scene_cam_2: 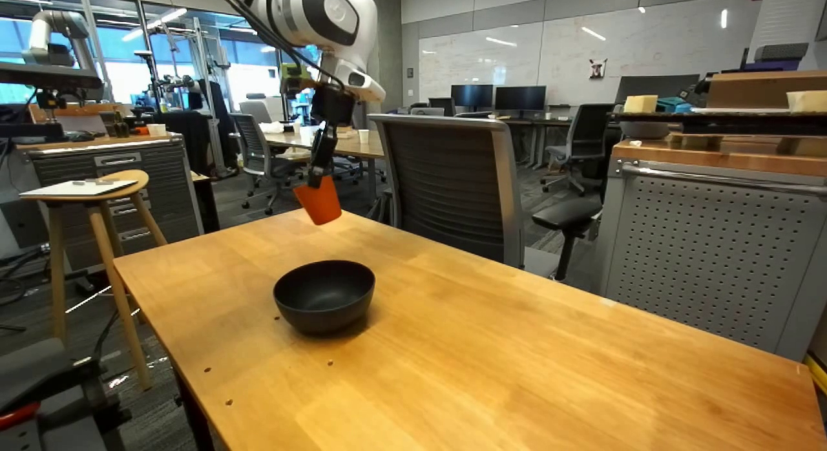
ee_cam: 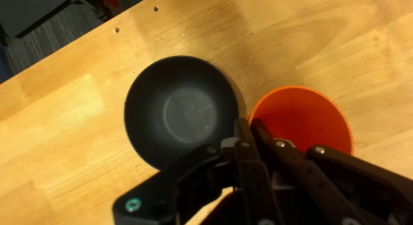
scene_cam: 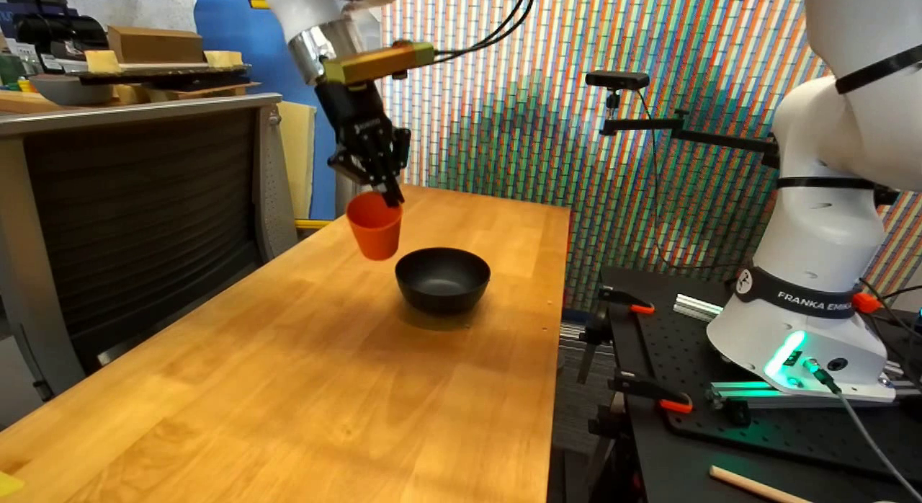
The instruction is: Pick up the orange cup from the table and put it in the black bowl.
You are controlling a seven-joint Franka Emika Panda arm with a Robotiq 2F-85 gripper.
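The orange cup is held in the air above the wooden table, slightly tilted. My gripper is shut on its rim, with one finger inside the cup and one outside, as the wrist view shows. The cup also shows in an exterior view and in the wrist view. The black bowl stands upright on the table; it also shows in an exterior view and the wrist view. The cup is beside and higher than the bowl, not over it. The bowl's visible inside holds nothing.
An office chair stands along a long table edge. A grey cabinet is beyond it. The robot's base sits on a black stand with clamps. A wooden stool stands off the table's end.
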